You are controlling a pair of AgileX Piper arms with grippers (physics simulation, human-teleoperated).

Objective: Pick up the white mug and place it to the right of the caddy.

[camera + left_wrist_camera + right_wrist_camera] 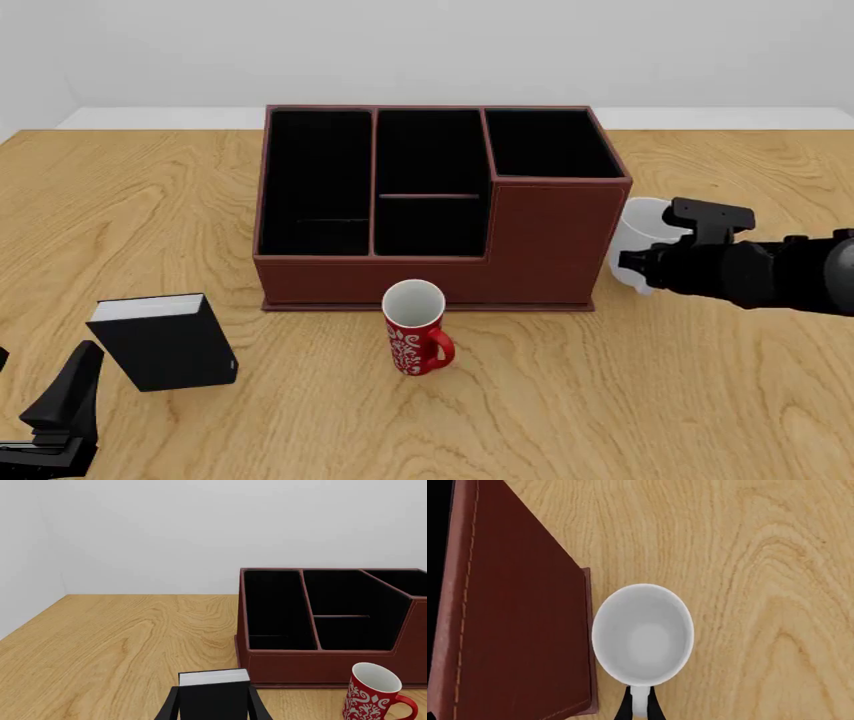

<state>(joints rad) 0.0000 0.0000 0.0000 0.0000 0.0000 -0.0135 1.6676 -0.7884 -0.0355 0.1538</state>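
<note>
The white mug (pixel 641 232) stands upright just right of the caddy (pixel 547 235), close to its tall end and apart from it. In the right wrist view I look down into the mug (pixel 642 635), with the caddy's wall (pixel 514 615) beside it. My right gripper (pixel 639 709) is shut on the mug's handle; in the front view it (pixel 643 265) is at the mug's right side. I cannot tell whether the mug rests on the table. My left gripper (pixel 213 711) is open and empty, low at the front left (pixel 60 410).
A small black book (pixel 163 342) stands near the left gripper, also in the left wrist view (pixel 213 692). A red patterned mug (pixel 415 328) stands in front of the caddy, also in the left wrist view (pixel 372 692). The wooden table (pixel 694 400) spreads around them.
</note>
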